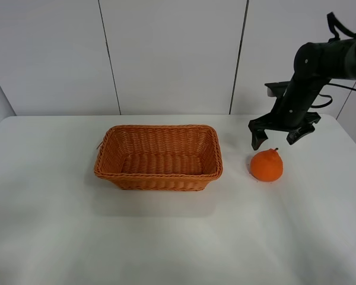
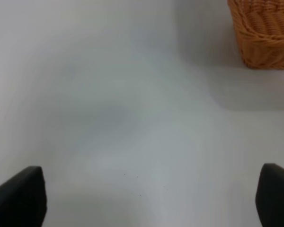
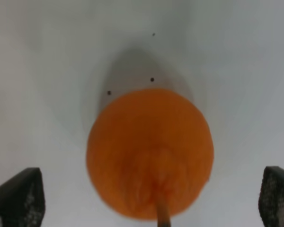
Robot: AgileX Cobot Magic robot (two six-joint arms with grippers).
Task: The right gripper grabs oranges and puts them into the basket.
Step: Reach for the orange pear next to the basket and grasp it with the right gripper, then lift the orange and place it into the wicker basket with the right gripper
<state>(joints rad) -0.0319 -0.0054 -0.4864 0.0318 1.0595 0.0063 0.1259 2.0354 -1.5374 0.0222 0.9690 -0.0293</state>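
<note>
The wicker basket point(image 1: 160, 179) is sitting near the middle of the white table point(image 1: 166, 237), its long side facing me, and nothing is lying inside it. To the right of the basket, close by but not touching it, the orange point(image 1: 266, 166) is resting on the table with its knobbed top and small dark stem pointing up.

The right gripper point(image 1: 275, 141) is hanging directly over that fruit, also to the right of the basket and a little farther back from me than the orange. Its two black fingers are spreading wide and pointing down, one on each side of the stem, and I am seeing a gap between the fingertips and the peel, so it is released and grasping nothing. The right wrist view is agreeing: the orange point(image 3: 150, 151) is filling the space between the parted fingers point(image 3: 19, 198), which are showing only at the edges of that view, and the right gripper point(image 3: 147, 197) is not closing on it.

The left gripper point(image 2: 146, 198) is likewise standing wide apart and holding nothing, over bare table, with a corner of the basket point(image 2: 262, 33) showing ahead of it and off to one side.
</note>
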